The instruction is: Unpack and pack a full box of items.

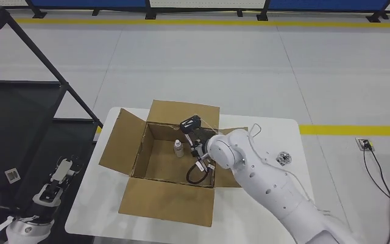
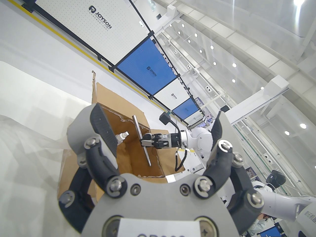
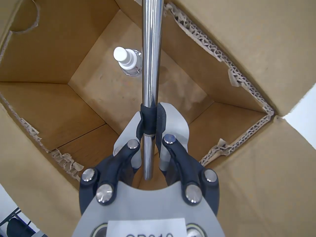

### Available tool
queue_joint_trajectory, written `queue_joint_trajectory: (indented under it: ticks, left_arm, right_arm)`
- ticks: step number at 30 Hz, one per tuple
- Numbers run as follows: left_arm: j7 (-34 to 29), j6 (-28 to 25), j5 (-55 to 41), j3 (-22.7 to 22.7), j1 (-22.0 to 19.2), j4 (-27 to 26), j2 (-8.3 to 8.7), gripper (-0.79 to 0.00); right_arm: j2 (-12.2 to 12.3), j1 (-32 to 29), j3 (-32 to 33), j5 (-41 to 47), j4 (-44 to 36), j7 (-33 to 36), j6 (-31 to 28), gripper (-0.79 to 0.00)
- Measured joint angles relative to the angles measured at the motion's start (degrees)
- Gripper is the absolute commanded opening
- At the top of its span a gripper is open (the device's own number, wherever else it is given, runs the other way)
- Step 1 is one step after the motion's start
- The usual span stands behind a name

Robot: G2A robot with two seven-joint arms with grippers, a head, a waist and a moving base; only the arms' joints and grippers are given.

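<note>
An open cardboard box (image 1: 183, 113) stands on the white table (image 1: 274, 137) with all flaps folded out. A small clear bottle (image 1: 178, 147) with a white cap stands on the box floor near the back wall. My right gripper (image 3: 150, 122) hangs above the box (image 3: 234, 25), shut on a shiny metal rod (image 3: 150, 50) that points past the bottle (image 3: 127, 61). The left wrist view shows that gripper (image 2: 148, 142) holding the rod (image 2: 142, 140) crosswise above the box opening. My left gripper (image 2: 158, 129) is open and empty, low beside the table's left edge (image 1: 63, 166).
A small dark-and-white object (image 1: 283, 158) lies on the table to the right of the box. A black cable loop (image 1: 195, 174) dangles from the right arm into the box. A black metal frame (image 1: 36, 110) stands left of the table.
</note>
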Motion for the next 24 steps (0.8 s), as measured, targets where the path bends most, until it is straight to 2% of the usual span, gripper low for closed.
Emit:
queue_joint_trajectory:
  ticks: [16,24]
  left_arm:
    - [0.0,0.0,0.0,0.0,0.0,0.0,0.0,0.0]
    - [0.0,0.0,0.0,0.0,0.0,0.0,0.0,0.0]
  right_arm:
    - [-4.34,3.23,-5.84,0.48,12.88,0.64,-1.59,-0.785]
    - [-6.56,4.43,-6.86,1.93,19.13,-1.61,-1.64,-0.785]
